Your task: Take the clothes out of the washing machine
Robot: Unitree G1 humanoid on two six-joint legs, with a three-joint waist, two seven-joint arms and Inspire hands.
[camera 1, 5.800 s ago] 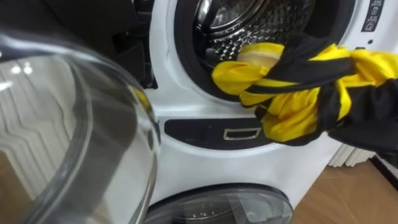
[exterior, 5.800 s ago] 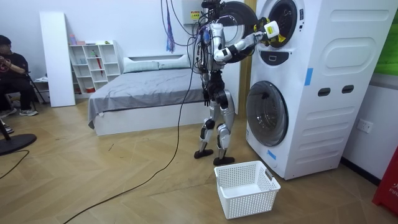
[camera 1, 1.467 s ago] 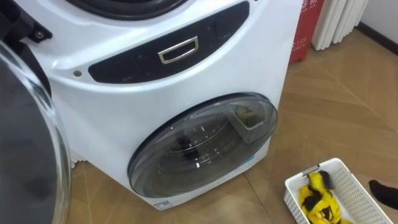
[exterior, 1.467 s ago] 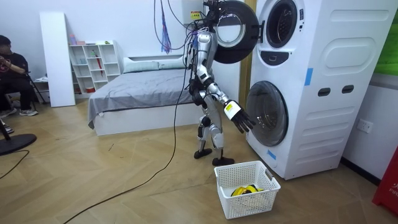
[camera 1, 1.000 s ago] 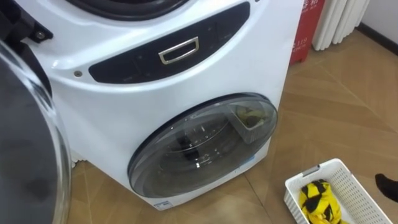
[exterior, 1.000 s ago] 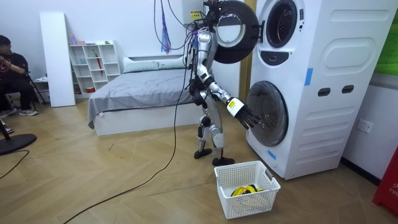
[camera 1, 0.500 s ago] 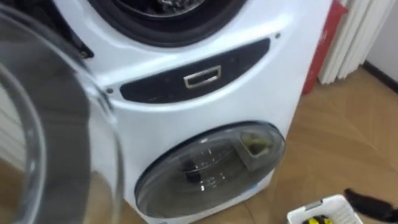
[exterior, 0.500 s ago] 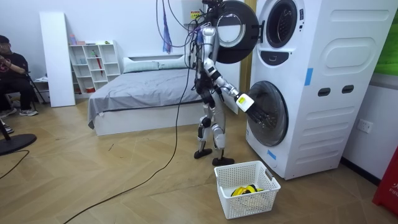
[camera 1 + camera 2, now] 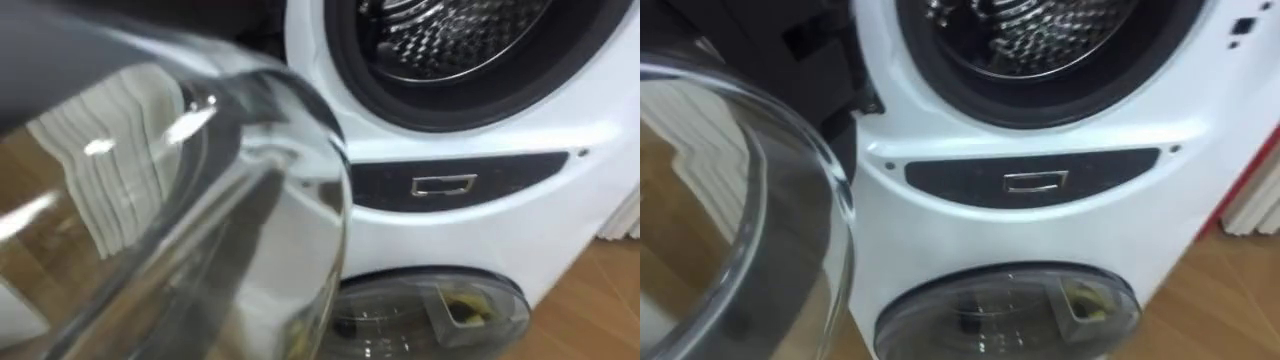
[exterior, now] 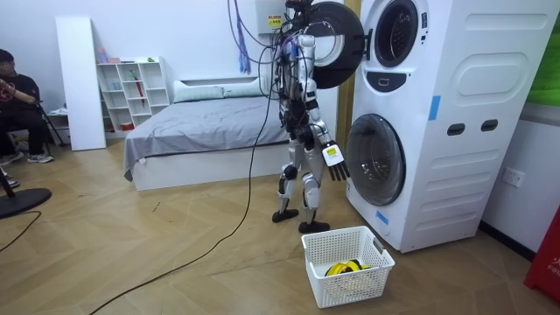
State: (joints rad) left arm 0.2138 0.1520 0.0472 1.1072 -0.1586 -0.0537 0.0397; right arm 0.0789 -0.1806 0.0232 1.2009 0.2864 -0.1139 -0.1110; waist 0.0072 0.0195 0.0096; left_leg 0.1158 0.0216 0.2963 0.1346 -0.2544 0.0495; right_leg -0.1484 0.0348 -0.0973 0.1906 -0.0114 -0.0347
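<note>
I stand facing the stacked washing machines. The upper machine's drum [image 9: 450, 40] gapes open right before me, bare ribbed metal showing inside it. Its round glass door [image 9: 200, 230] swings out on my left, seen from the side as a dark disc [image 10: 337, 32]. My right hand [image 10: 335, 164] hangs beside my thigh, open with straight fingers and nothing in it. On the floor by my feet, a white basket [image 10: 350, 289] holds a yellow and black garment [image 10: 343, 267].
The lower machine's door [image 9: 420, 320] is closed beneath the dark control strip [image 9: 445, 185]. A bed [image 10: 201, 131] stands behind me, a white shelf unit [image 10: 127, 87] beyond it. A person [image 10: 17, 96] sits at the room view's left. Wooden floor lies open around the basket.
My right arm has dropped from in front of the lower door to my side. The head camera has risen from the basket and lower door to the upper drum.
</note>
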